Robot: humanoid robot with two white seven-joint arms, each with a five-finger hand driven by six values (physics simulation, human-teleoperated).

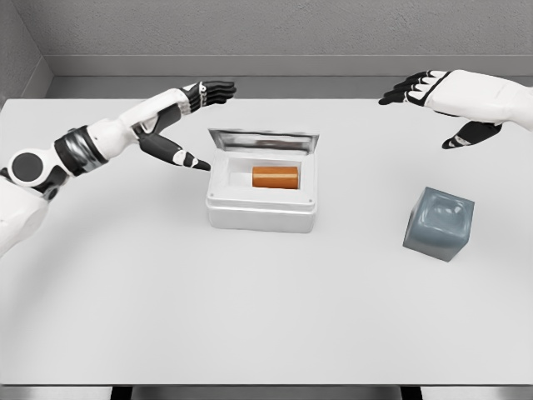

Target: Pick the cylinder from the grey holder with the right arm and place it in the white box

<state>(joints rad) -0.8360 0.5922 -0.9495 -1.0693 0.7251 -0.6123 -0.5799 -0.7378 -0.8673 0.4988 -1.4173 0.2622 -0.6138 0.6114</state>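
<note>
cylinder (275,177) lying on its side inside white box (263,193) | looking rigid, smooth, light; curved flanks suiting a grip | grey holder (440,223) sitting empty | right hand (441,98) hovering, fingers spread | left hand (191,117) spread beside box, over counter (250,317)

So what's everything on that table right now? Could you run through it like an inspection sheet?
Surface: white table, flat, evenly lit.
Job's things: orange cylinder lying on its side inside the open white box; grey holder stands apart to the right, nothing in it.
Clutter: nothing seen.
Hands: left hand beside the box's left edge, fingers spread, holding nothing; right hand raised above the far right, fingers relaxed, holding nothing.
Cables: nothing seen.
Surroundings: grey wall behind the table.
</note>
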